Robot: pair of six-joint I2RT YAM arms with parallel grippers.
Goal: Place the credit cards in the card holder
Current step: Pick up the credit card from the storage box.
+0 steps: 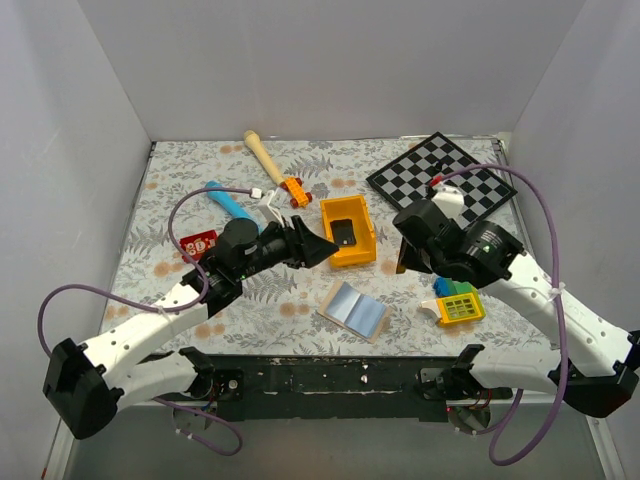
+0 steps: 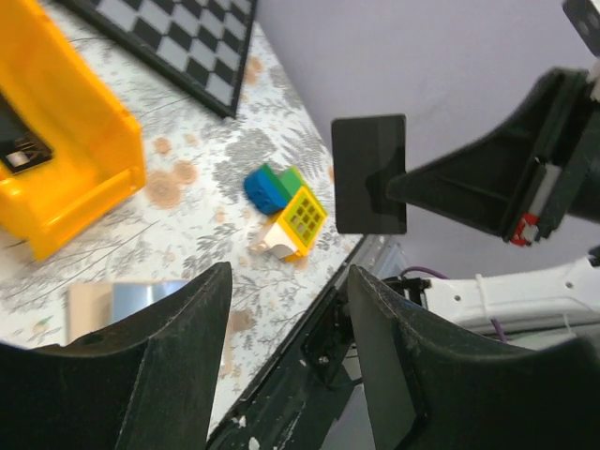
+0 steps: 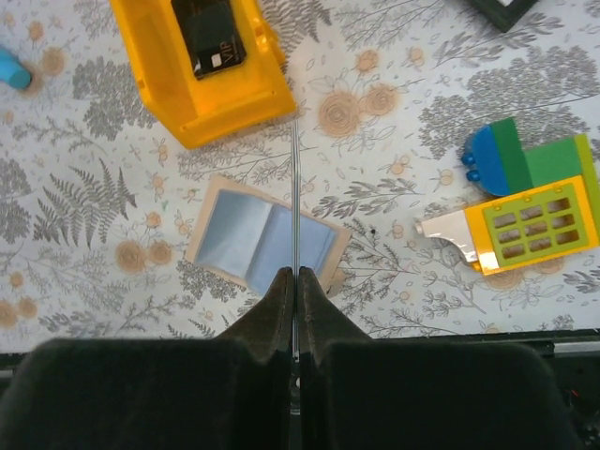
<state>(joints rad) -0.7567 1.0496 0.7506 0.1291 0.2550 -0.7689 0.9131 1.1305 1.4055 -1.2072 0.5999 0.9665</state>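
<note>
1 dark card (image 2: pixel 370 173) pinched in right claw (image 3: pixel 295 275), left claw (image 2: pixel 291 278) spread apart, card holder (image 1: pixel 352 308) lying open

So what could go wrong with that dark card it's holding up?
1. The shut right gripper pinches the thin dark card by one edge, up in the air, so it might twist or drop.
2. The open left gripper points at the card; a clumsy handover could knock it loose.
3. The open tan folding card holder lies unheld, so a push may slide it.
</note>
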